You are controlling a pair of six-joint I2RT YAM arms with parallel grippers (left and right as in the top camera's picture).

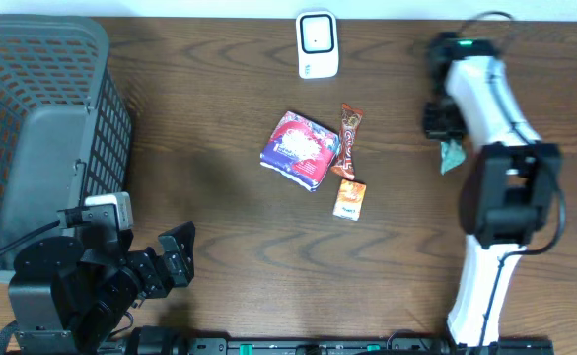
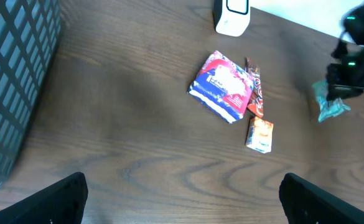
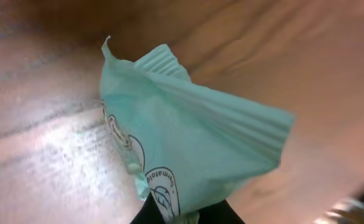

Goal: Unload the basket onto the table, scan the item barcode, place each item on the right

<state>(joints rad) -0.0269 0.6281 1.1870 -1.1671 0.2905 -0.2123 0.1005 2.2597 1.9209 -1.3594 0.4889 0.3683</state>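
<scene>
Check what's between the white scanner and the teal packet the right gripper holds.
Nothing: only bare wood table lies between the white scanner and the teal packet pinched in the right gripper. The overhead view shows it.

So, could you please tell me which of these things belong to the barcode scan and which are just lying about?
In the job: teal packet, pinched in the shut right hand; white scanner at the far edge.
Lying about for now: purple pouch; brown snack bar; orange sachet; grey basket; open left hand.
</scene>
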